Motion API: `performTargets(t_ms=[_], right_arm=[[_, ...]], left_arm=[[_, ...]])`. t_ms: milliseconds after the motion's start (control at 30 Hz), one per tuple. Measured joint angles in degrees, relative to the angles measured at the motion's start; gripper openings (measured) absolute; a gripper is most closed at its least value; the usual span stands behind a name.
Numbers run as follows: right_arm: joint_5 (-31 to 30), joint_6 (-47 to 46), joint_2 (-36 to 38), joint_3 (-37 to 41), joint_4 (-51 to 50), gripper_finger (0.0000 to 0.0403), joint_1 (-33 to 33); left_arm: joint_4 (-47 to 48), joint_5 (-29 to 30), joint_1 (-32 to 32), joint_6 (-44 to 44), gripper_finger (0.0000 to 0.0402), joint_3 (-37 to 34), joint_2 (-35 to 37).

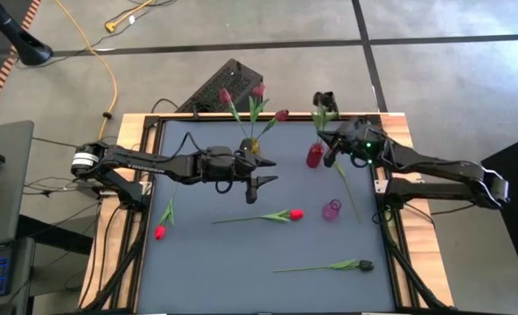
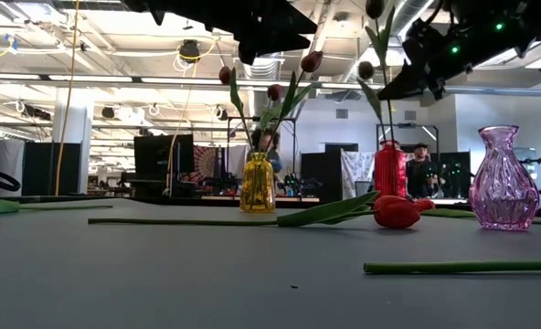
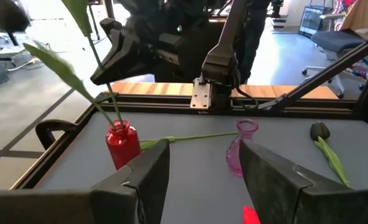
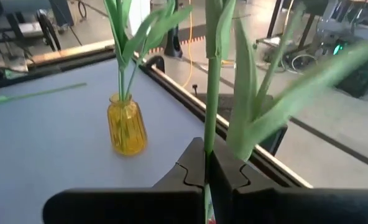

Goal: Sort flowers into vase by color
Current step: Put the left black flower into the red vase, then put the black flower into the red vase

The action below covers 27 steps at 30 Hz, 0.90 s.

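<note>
My right gripper (image 1: 329, 144) (image 4: 207, 169) is above the red vase (image 1: 315, 157) (image 2: 389, 170) and is shut on a green-stemmed tulip with a black head (image 2: 374, 8). The stem runs down to the vase's neck (image 3: 116, 122). My left gripper (image 1: 268, 172) (image 3: 202, 163) hovers open near the table's middle, beside the yellow vase (image 1: 253, 145) (image 4: 127, 129), which holds three maroon tulips. A red tulip (image 1: 281, 214), a second red one (image 1: 161, 229), a black one (image 1: 362, 265) and a bare-looking stem (image 1: 348, 188) lie flat on the mat. The pink vase (image 1: 332, 210) stands empty. My right gripper pinches the tulip's stem (image 4: 209, 144) between its two shut fingers, which lie across the stem. The stem stands about upright and rises above the fingers with its leaves (image 4: 252, 93). Its lower end reaches the red vase's neck (image 3: 116, 122).
The table's raised frame (image 1: 390, 188) runs close by the right arm. A black keyboard-like object (image 1: 215, 87) sits past the far edge. Open mat lies along the near side (image 1: 241, 280). People and furniture show in the room behind.
</note>
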State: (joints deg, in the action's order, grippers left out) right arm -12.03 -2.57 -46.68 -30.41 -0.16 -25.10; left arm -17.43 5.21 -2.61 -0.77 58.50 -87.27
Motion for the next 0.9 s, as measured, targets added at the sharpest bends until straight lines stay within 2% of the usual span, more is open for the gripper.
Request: performTargets(t_ms=[367,600,767,900], right_arm=[[0.17,-0.46,-3.15,0.00,-1.86,0.0083,0.00],[0.20,-0.57,-0.49,0.00,-5.87,0.0160,0.00],[1.89,-1.05,1.90,-1.18,-13.44,0.0218,0.00],[3.41,-1.95,2.58,-4.33,-21.52,0.0242,0.55]], left_arm=[[0.07,0.01,0.00,0.54,0.0183,0.00,-0.02],[0.95,0.03,0.00,1.02,0.0183,0.00,-0.02],[4.84,-0.49,0.00,1.02,0.0183,0.00,-0.02],[8.43,-1.92,0.00,1.03,0.0183,0.00,-0.02]])
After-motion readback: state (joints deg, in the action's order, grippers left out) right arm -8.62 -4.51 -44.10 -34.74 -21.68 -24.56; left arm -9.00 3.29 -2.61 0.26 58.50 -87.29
